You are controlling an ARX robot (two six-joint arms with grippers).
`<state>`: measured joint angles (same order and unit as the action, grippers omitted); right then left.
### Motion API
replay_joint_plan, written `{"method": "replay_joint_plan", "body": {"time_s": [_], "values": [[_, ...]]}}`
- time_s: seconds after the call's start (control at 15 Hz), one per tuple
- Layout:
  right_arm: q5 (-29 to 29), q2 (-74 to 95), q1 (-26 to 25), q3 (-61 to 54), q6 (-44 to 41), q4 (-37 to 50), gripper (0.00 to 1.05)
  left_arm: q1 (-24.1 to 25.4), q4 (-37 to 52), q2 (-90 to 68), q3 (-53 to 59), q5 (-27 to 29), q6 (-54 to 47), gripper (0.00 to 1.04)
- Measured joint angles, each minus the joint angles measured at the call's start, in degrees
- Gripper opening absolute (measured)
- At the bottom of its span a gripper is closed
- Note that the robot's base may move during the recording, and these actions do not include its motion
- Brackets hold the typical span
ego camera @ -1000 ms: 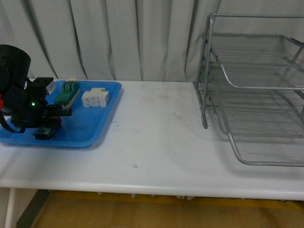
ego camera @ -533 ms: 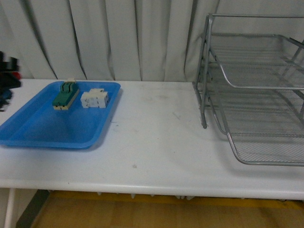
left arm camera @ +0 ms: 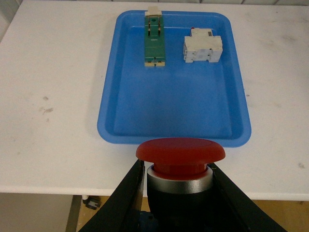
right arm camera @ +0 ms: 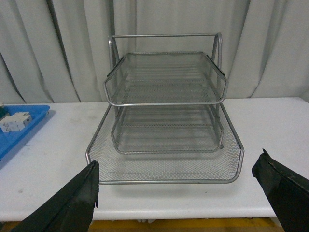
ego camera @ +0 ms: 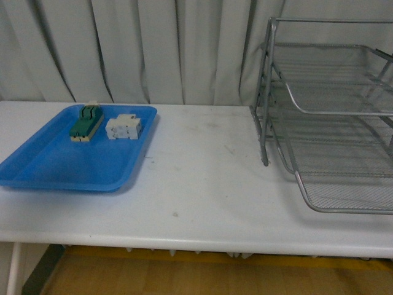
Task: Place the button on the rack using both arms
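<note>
The button (left arm camera: 179, 159), with its red mushroom cap, silver ring and black collar, is held between the black fingers (left arm camera: 126, 193) of my left gripper (left arm camera: 178, 191), which is shut on it above the table's near edge, short of the blue tray. The front view shows neither arm. The silver wire-mesh rack (ego camera: 331, 117) stands at the table's right side; in the right wrist view the rack (right arm camera: 166, 111) faces me with its lowest tier nearest. My right gripper (right arm camera: 183, 193) is open, wide apart, empty, in front of the rack.
A flat blue tray (ego camera: 49, 169) lies at the table's left, also seen as the blue tray (left arm camera: 174, 121) from the left wrist. It holds a green block (ego camera: 86, 121) and a white block (ego camera: 123, 127). Grey curtains hang behind the white table (ego camera: 196, 184).
My left arm has lifted off the blue tray and left the front view to the left, taking the button with it. The rack and the tray's blocks stayed put.
</note>
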<state>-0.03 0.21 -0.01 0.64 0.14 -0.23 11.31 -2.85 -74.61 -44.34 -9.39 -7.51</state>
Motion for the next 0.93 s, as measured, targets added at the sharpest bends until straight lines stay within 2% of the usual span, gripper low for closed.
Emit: {"method": "replay_joint_plan", "body": {"time_s": [0.93], "values": [[0.00,0.00,0.00,0.00,0.00,0.00,0.98,0.20,0.11,0.15,0.00,0.28,-0.04,0.35]]}}
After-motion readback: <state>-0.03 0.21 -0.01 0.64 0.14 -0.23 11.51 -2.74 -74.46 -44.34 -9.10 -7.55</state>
